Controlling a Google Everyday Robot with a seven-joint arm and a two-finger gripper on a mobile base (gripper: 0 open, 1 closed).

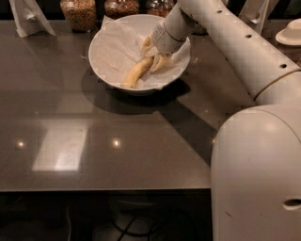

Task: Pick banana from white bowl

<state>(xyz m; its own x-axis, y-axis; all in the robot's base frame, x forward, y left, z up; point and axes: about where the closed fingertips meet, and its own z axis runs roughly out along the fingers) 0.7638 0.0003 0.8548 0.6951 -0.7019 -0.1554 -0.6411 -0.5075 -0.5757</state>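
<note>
The white bowl (106, 66), wide and lined with crumpled white paper, stands at the back middle of the dark table. The pale-yellow banana (136, 73) lies in it, slanting from lower left to upper right. My gripper (154, 54) reaches down into the bowl from the right and sits at the banana's upper right end, touching or very close to it. The wrist hides that end of the banana and part of the paper.
Glass jars (77, 14) of dry food stand behind the bowl. A white folded object (28, 16) is at the back left. Stacked small white dishes (289, 33) sit at the far right. My arm (235, 47) crosses the right side and my body (256, 174) fills the front right.
</note>
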